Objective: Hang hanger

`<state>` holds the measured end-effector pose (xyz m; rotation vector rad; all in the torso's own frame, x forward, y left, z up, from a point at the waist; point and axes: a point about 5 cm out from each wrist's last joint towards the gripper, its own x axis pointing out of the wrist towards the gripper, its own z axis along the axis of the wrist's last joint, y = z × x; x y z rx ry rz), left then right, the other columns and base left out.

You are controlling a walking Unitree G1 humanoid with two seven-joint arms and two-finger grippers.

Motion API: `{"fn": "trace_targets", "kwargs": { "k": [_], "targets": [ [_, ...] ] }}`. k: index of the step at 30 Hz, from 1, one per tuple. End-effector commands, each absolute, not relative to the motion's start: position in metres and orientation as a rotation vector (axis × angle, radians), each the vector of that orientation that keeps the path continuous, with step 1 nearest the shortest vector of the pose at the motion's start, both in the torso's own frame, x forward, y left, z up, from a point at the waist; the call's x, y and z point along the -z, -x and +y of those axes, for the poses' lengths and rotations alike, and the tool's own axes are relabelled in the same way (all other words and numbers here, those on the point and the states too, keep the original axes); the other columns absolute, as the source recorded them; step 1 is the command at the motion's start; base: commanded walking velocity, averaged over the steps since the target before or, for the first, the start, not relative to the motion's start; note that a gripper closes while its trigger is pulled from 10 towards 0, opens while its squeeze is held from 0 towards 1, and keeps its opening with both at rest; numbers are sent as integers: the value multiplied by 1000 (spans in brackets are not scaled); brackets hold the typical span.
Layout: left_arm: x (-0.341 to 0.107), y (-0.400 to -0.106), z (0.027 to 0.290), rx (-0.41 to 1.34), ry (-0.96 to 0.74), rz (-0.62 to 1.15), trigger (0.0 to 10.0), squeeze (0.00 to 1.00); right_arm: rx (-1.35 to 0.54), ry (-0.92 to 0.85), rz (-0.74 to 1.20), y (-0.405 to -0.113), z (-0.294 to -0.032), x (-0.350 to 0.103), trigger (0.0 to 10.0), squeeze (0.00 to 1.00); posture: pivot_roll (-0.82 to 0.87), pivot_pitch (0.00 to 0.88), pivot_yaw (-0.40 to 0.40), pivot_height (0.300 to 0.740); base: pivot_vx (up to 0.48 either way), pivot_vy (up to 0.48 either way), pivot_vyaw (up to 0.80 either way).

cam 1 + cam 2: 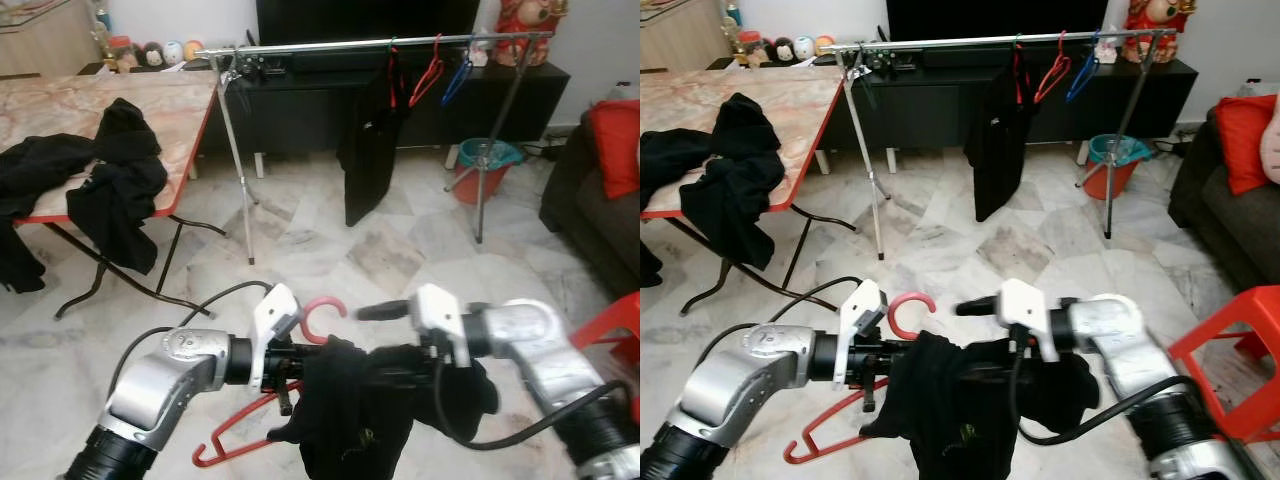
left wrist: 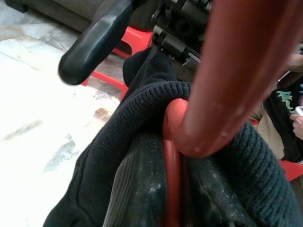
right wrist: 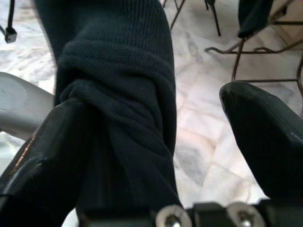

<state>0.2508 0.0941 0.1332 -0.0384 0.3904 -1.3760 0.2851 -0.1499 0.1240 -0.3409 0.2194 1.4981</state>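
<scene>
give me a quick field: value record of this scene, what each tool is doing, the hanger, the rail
left tool: holds the red hanger at its neck
right tool: open, black garment draped between its fingers
garment: partly over the hanger, bunched
clothes rail: ahead across the floor, one black garment and some empty hangers on it
table: robot's left, dark clothes heaped on it

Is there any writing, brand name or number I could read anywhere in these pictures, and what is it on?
No text can be read.
Black garment over the red hanger: a small greenish mark near the bottom, too small and blurred to read.
A seated person's dark shirt in the left wrist view: a light teal print, too blurred to read.
Jars and round figures on the dark cabinet: any labels are too small to read.
</scene>
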Motion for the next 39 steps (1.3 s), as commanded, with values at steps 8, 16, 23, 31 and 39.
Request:
{"fn": "trace_targets", "kwargs": {
  "k": [8,16,23,31,39],
  "targets": [
    [-143,-250,86,1400,32,339,10000,0,-1606,264,175,-279,-139,-128,10000,0,120,0,1,732,0,0,0],
    [-141,-249,86,1398,25,347,10000,0,-1566,429,332,-279,-153,-106,10000,0,121,0,-7,732,0,0,0],
    [-140,-250,84,1396,26,346,10000,0,-1545,476,341,-283,-156,-106,10000,0,118,0,-8,732,0,0,0],
    [-140,-252,86,1387,19,346,10000,0,-1527,472,342,-288,-152,-104,0,0,123,0,-5,732,0,0,0],
    [-146,-256,82,1397,5,322,10000,0,-1556,458,326,-289,-147,-109,0,0,123,0,-8,732,0,0,0]
  ]
}}
